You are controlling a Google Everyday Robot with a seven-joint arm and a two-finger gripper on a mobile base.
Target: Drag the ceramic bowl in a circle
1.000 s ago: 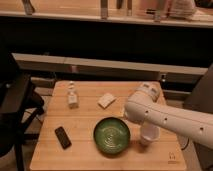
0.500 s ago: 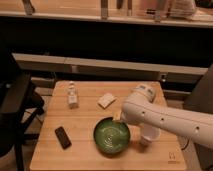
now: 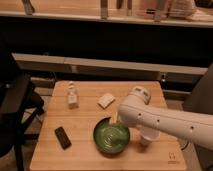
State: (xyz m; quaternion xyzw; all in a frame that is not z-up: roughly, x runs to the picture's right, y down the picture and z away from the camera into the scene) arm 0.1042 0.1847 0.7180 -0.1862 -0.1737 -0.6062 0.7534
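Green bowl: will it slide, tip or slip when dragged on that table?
The bowl looks wide and shallow, so it will probably slide rather than tip. Its glossy glaze suggests rigid, brittle ceramic that may slip against the gripper at its far rim. The cup stands close beside it, so a wide circle could knock it.

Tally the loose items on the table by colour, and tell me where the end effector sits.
Green: 1, the ceramic bowl
White or pale: 3, the cup, the small bottle, the flat block
Black: 1, the flat device
Total: 5
The end effector is at the ceramic bowl's far rim.
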